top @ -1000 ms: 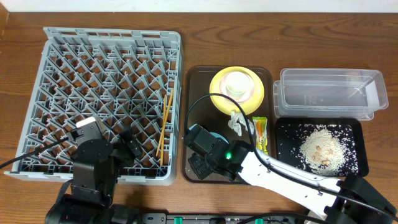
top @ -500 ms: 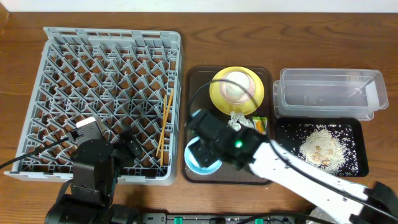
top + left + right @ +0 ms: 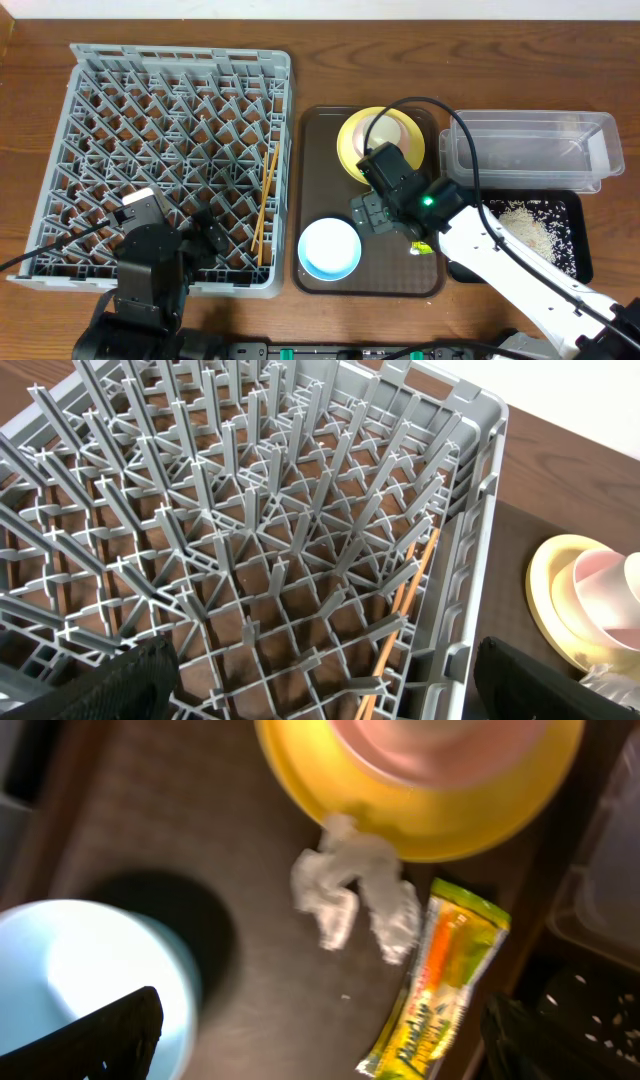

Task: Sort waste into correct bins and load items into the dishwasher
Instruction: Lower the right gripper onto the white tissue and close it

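Swinging away from the light blue bowl (image 3: 329,248), the right gripper (image 3: 378,212) is now hovering over the crumpled napkin (image 3: 350,900) and the snack wrapper (image 3: 440,985) on the brown serving tray (image 3: 320,150), its jaws standing wide apart and empty. The bowl is sitting upright, uncovered, at the tray's near left corner. The yellow plate (image 3: 350,150) is carrying the white cup (image 3: 605,585) at the far end. Two chopsticks (image 3: 265,200) are lying in the grey dish rack (image 3: 180,60), where the left gripper (image 3: 320,685) is hanging, spread and empty. Rice scraps (image 3: 530,225) are lying in the black tray (image 3: 570,262).
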